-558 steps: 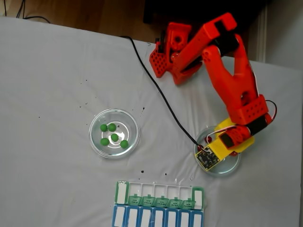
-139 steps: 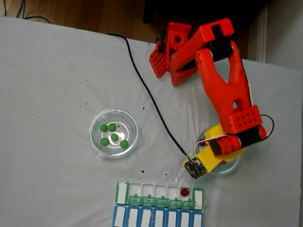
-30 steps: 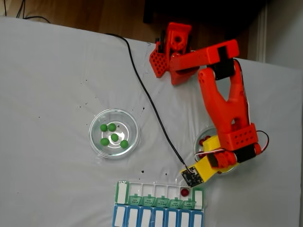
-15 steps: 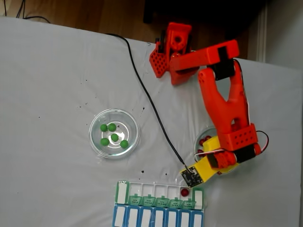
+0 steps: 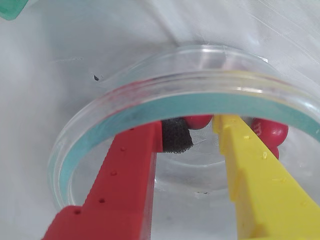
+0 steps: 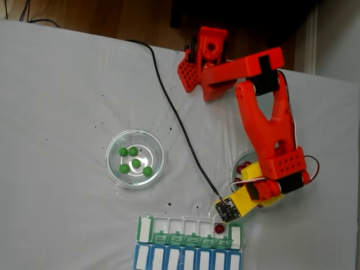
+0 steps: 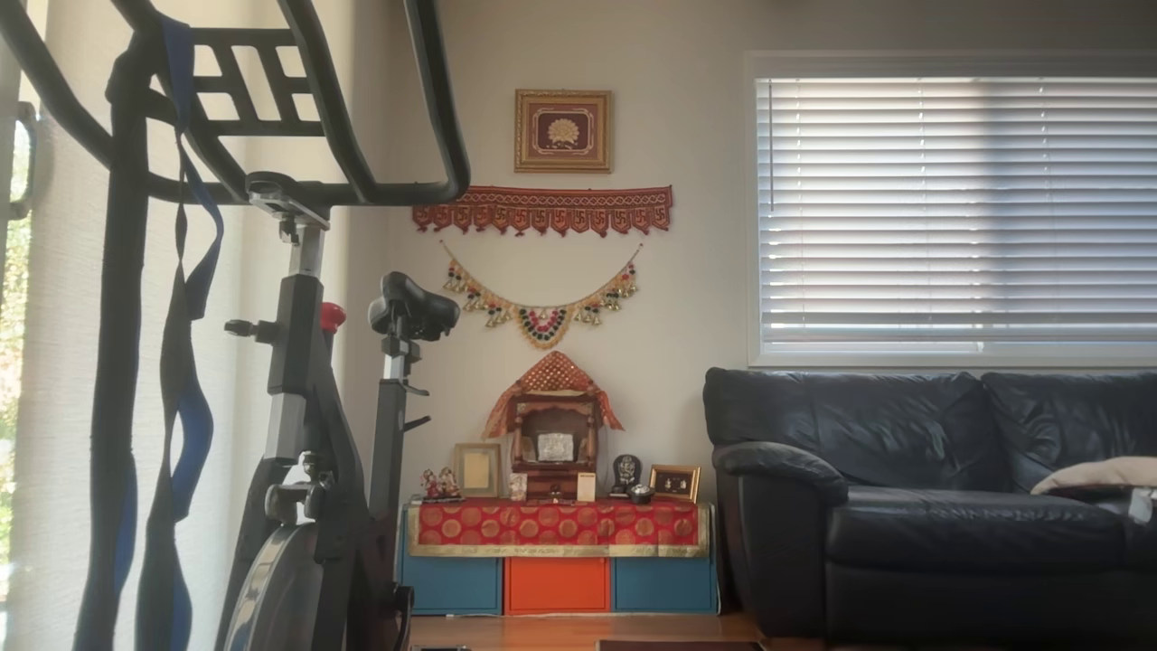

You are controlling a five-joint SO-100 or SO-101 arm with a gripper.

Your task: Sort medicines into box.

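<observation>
In the wrist view the gripper (image 5: pixel 201 137), one finger red and one yellow, reaches over the rim of a clear round glass dish (image 5: pixel 85 125) with its jaws narrowly parted and a glossy dark red ball (image 5: pixel 198 120) lying between the tips, though I cannot tell if they clamp it. Other dark red balls (image 5: pixel 270 131) sit just right of the yellow finger. In the fixed view one dark red ball (image 6: pixel 219 229) rests in an open compartment near the right end of the white weekly pill organizer with green flip lids (image 6: pixel 185 238), and five bright green balls (image 6: pixel 135 163) lie in a second glass dish (image 6: pixel 115 172) well apart to the left.

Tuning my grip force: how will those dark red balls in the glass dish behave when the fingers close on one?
The dark red balls look round and glossy, so one would probably roll or squirt sideways. The glass dish wall should likely stop it escaping. The gripper is open around one.
</observation>
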